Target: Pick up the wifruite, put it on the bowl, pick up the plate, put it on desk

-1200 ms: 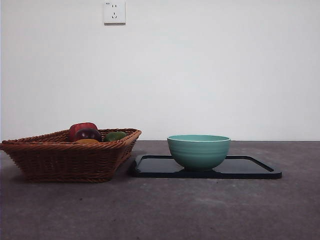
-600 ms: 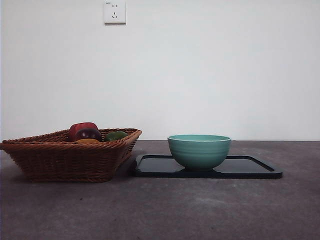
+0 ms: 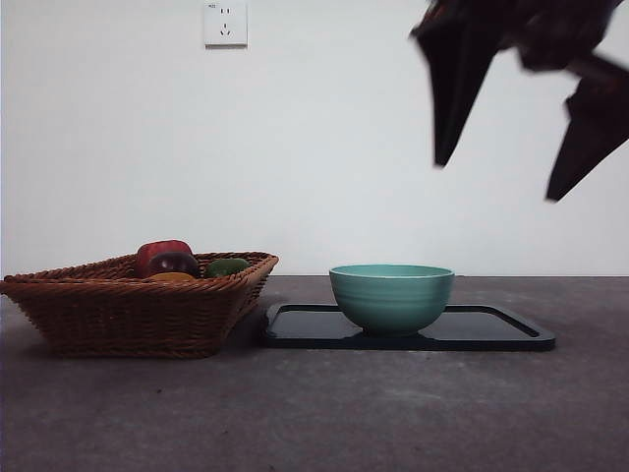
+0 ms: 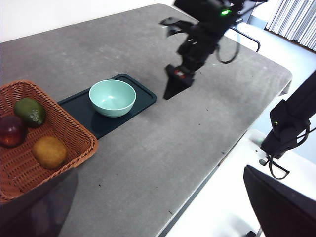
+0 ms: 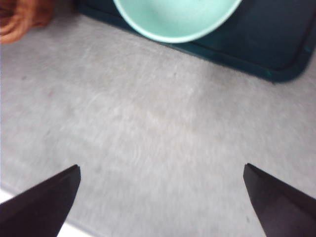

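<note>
The wifruite (image 3: 173,278) (image 4: 49,152), small and orange, lies in a wicker basket (image 3: 128,320) (image 4: 74,129) beside a dark red fruit (image 4: 11,131) and a green fruit (image 4: 29,111). To the right, the teal bowl (image 3: 391,297) (image 4: 112,97) (image 5: 175,17) stands empty on a dark flat plate (image 3: 491,329) (image 4: 140,94) (image 5: 276,44). My right gripper (image 3: 496,181) (image 4: 174,85) (image 5: 161,168) hangs open near the plate's right part, over the desk (image 3: 314,413) (image 5: 158,123). My left gripper (image 4: 159,173) is open, high above the desk's near side.
A wall with a power socket (image 3: 225,24) runs behind the desk. The desk's right edge (image 4: 232,143) drops to a pale floor. An arm base (image 4: 289,123) stands off that edge.
The right arm has swung into the front view from the top right, jaws spread. Basket, fruits, bowl and plate have not moved.
</note>
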You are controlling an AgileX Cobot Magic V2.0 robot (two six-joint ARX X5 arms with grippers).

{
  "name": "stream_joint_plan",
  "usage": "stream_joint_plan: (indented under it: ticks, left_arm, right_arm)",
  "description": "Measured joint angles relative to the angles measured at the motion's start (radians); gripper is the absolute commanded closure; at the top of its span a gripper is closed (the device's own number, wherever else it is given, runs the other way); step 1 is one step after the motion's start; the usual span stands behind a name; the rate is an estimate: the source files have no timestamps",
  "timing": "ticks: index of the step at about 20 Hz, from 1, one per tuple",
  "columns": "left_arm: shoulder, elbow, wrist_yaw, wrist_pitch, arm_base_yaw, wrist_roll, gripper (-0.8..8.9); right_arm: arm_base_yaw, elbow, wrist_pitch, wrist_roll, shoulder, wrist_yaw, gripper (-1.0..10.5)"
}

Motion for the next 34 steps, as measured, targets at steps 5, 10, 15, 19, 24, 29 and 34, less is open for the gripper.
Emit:
stream_joint_plan:
  ticks: [5, 10, 15, 19, 24, 29, 34]
  left_arm:
    - [0.000, 0.000, 0.000, 0.000, 0.000, 0.000, 2.51]
    - [0.000, 0.000, 0.000, 0.000, 0.000, 0.000, 2.51]
    - [0.000, 0.000, 0.000, 0.000, 0.000, 0.000, 2.51]
    - [0.000, 0.000, 0.000, 0.000, 0.000, 0.000, 2.51]
    - [0.000, 0.000, 0.000, 0.000, 0.000, 0.000, 2.51]
    - [0.000, 0.000, 0.000, 0.000, 0.000, 0.000, 2.51]
    - [0.000, 0.000, 0.000, 0.000, 0.000, 0.000, 2.51]
  right_arm:
    - [-0.032, 0.166, 0.058, 0.000, 0.233, 0.001, 3.5]
    - [-0.102, 0.323, 0.064, 0.000, 0.428, 0.026, 3.5]
    - [-0.163, 0.387, 0.107, 0.002, 0.511, 0.026, 3.5]
    - [-0.175, 0.388, 0.132, 0.008, 0.529, 0.025, 3.9]
    - [-0.174, 0.389, 0.122, 0.009, 0.589, -0.014, 5.3]
    - [-0.174, 0.389, 0.086, 0.009, 0.597, -0.054, 8.9]
    - [-0.169, 0.389, 0.074, 0.008, 0.602, -0.060, 9.4]
